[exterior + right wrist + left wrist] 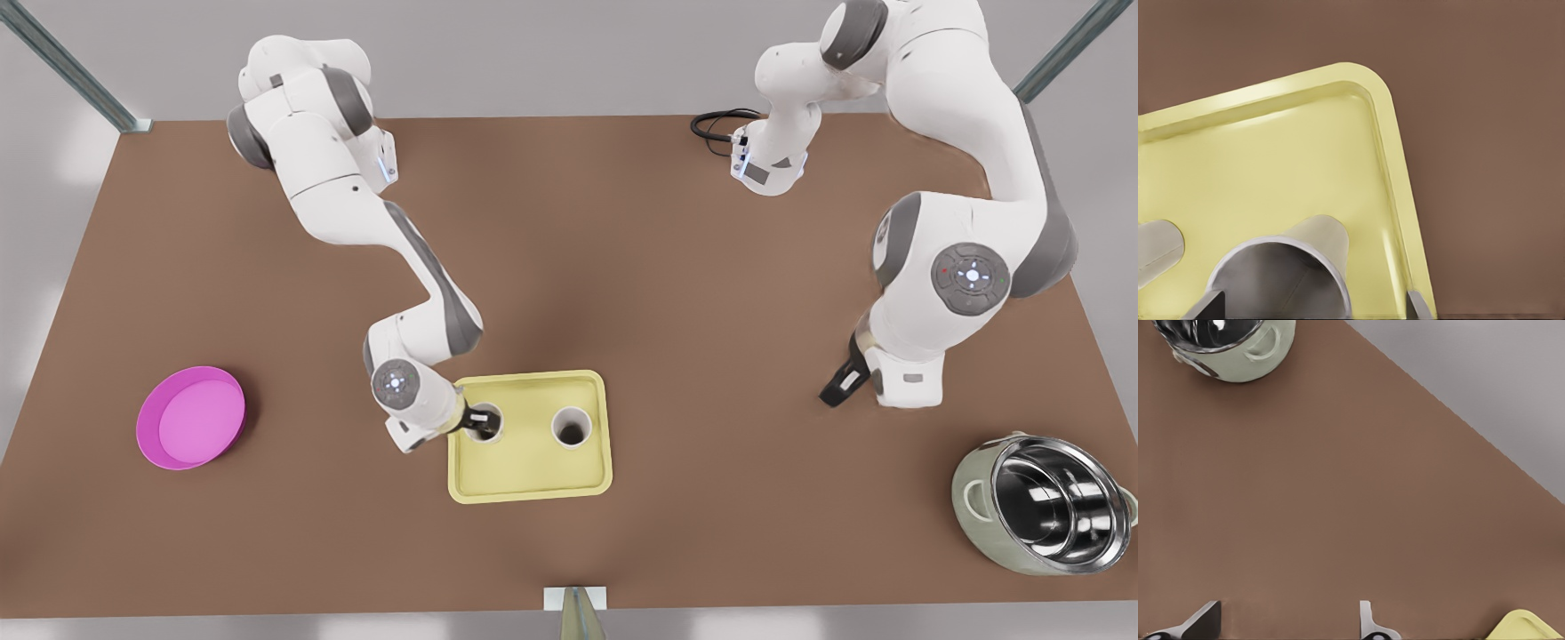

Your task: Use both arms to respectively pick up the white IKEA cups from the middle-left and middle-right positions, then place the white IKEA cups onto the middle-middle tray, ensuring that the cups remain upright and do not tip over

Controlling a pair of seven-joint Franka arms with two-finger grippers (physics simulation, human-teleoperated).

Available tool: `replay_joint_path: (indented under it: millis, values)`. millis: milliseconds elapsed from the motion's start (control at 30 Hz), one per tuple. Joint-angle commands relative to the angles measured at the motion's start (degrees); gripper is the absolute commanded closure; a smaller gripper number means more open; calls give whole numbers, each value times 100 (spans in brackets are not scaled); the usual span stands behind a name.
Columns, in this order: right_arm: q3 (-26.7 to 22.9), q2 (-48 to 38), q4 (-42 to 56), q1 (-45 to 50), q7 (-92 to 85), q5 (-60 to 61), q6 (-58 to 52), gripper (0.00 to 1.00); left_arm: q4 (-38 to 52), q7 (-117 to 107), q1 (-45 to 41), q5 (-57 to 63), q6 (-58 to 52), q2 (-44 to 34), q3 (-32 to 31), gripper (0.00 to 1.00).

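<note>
The white IKEA cups both stand upright on the tray (526,467), side by side and apart: one cup (572,427) toward the front view's right, the other cup (495,416) toward the front view's left, near the tray's left rim. My right gripper (476,420) is at that left cup. In the right wrist view its fingers (1207,308) straddle the cup (1281,280), spread wide, with one finger clear of the cup wall, so I read the grasp as released. The second cup (1158,247) shows just beside it on the pale yellow tray (1271,167). My left gripper (842,386) hangs over bare brown table (622,249), well off to the front view's right of the tray. Its fingers (1205,621) are parted with nothing between them. A corner of the tray (1528,627) lies near it, and the steel pot (1231,347) sits farther out. That pot (1040,516) stands at the near right of the table, and a pink dish (189,418) lies at the near left, both well clear of the tray.
</note>
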Motion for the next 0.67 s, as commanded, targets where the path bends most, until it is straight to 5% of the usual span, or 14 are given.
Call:
replay_joint_path:
  millis: [0,67,133,200,267,333,400,633]
  values:
    - [-9,-166,-70,-13,301,26,-354,0,-464,6039,17,-224,-1315,-654,218,0]
    - [-36,-254,-88,-13,310,8,-591,0,-429,5415,-26,-771,-1315,-769,395,0]
    - [-168,-316,-79,-188,-128,-801,-1997,0,-429,5406,-44,-788,-1324,-760,395,0]
    - [-176,-307,44,-1049,-2535,-915,-2639,0,-394,5397,-62,-780,-1403,-699,395,0]
    - [-739,-806,652,-1348,-4049,-845,-3457,0,-385,5406,-9,-876,-1394,-664,386,0]
    - [-713,-2741,-562,-1506,-3355,-853,-3220,0,-350,5423,-18,-991,-1368,-558,386,0]
    - [-721,-3726,-1195,-1805,-3337,-871,-3272,0,-350,5415,-44,-955,-1341,-453,377,0]
    - [-748,-4016,-1371,-1858,-3346,-888,-3474,0,-385,5450,17,-1008,-1368,-154,377,0]
